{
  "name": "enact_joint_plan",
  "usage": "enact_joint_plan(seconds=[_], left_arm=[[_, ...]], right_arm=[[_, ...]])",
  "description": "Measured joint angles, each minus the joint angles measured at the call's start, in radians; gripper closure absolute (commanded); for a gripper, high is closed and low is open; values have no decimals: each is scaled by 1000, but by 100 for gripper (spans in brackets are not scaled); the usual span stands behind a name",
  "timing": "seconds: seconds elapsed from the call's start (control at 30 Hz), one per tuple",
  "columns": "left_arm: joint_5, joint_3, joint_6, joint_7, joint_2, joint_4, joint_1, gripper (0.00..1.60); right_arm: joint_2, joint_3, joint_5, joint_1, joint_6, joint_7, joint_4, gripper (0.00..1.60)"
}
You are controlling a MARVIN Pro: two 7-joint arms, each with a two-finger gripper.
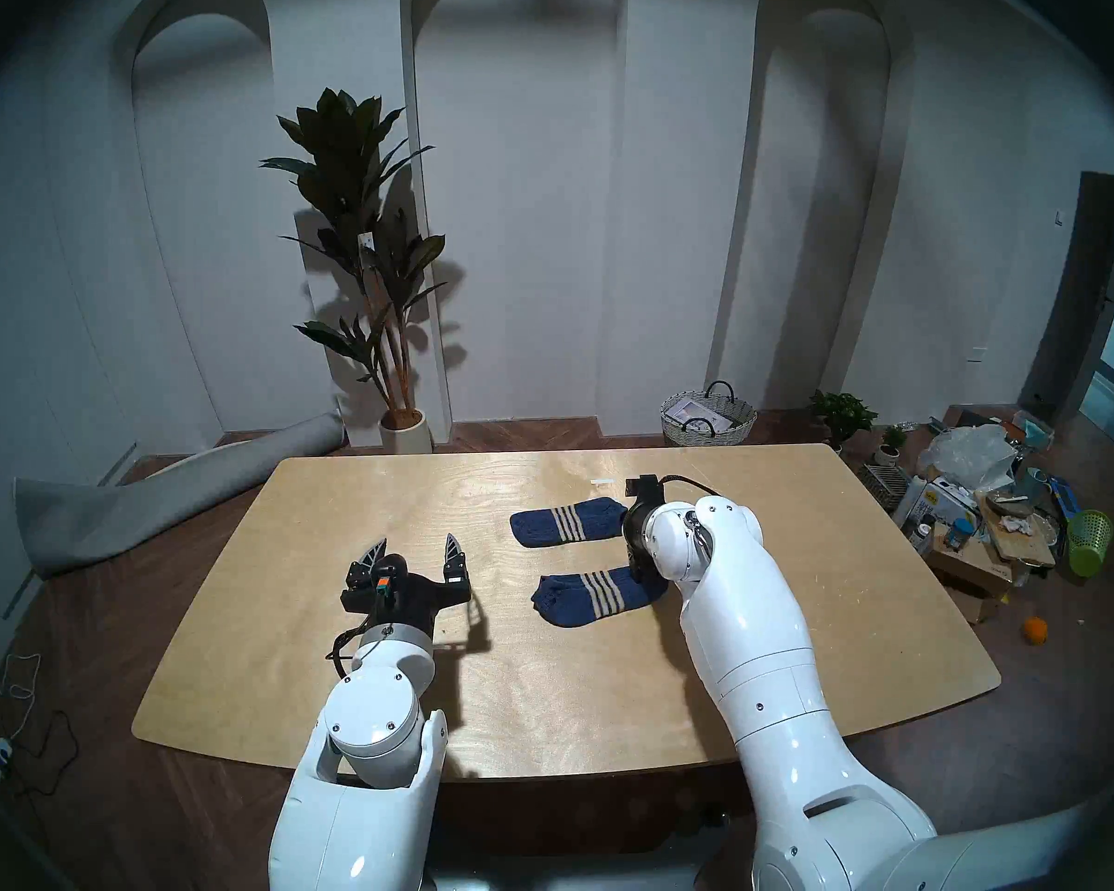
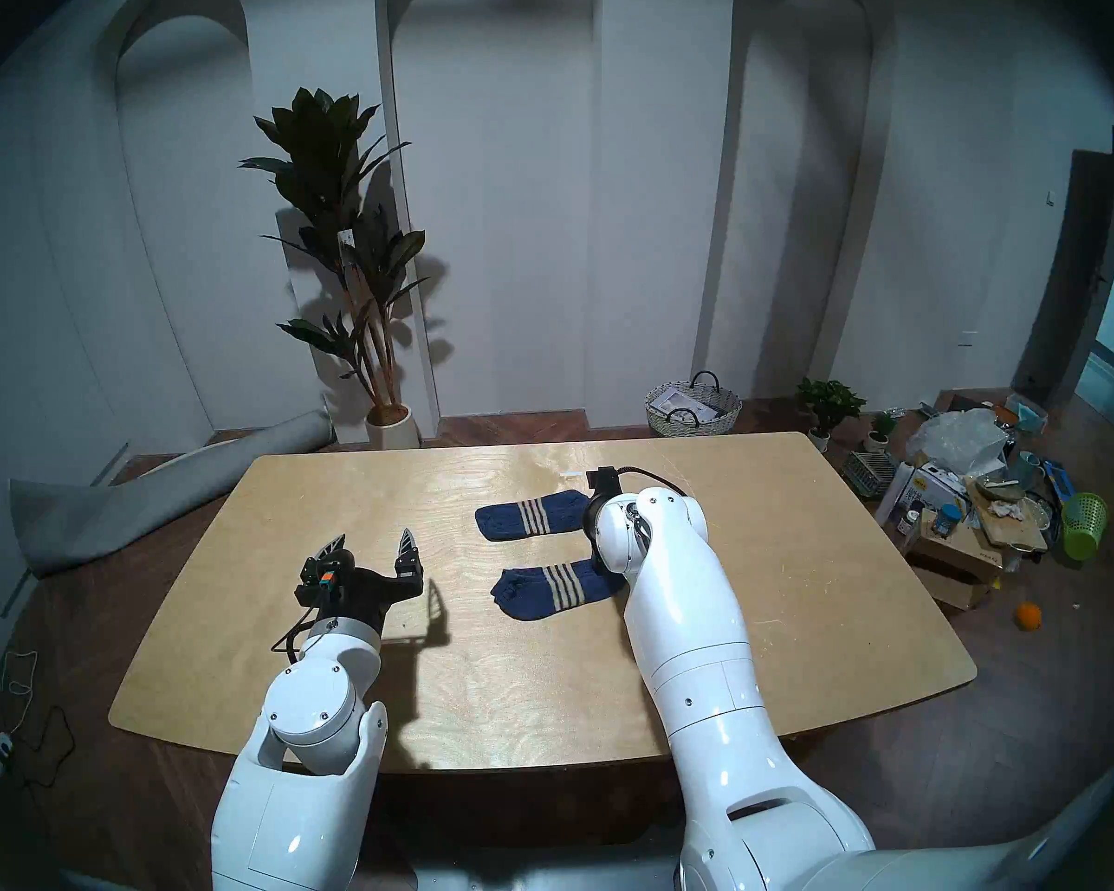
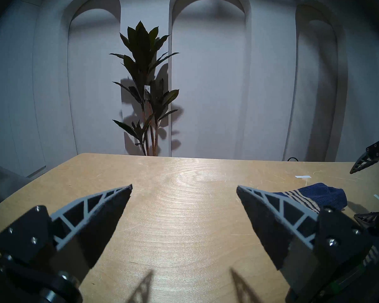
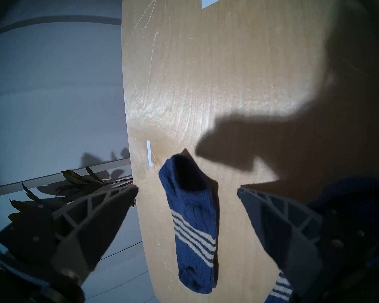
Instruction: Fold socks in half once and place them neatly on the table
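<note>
Two navy socks with beige stripes lie flat and unfolded on the plywood table (image 1: pixel 541 677), side by side. The far sock (image 1: pixel 567 522) lies behind the near sock (image 1: pixel 599 597). My left gripper (image 1: pixel 418 541) hovers open and empty to their left, well apart from them. The right arm's wrist covers the socks' right ends, and its fingers are hidden in the head views. In the right wrist view my right gripper (image 4: pixel 187 189) stands wide open above the far sock (image 4: pixel 193 226), holding nothing. The near sock (image 4: pixel 280 289) peeks out at the lower right.
Short white tape strips (image 1: pixel 602 481) are stuck to the tabletop behind the socks. Beyond the far edge stand a potted plant (image 1: pixel 374 279) and a woven basket (image 1: pixel 709 417). A rolled grey mat (image 1: pixel 156 491) lies on the floor at the left. Floor clutter (image 1: pixel 991 504) fills the right.
</note>
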Motion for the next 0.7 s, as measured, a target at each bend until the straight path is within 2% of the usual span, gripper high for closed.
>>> enact_joint_plan(seconds=[0.7], left_arm=[[-10,13,7,51,6,9,-12,0]], right_arm=[[-2,-30,-18,106,12,55,156,0]])
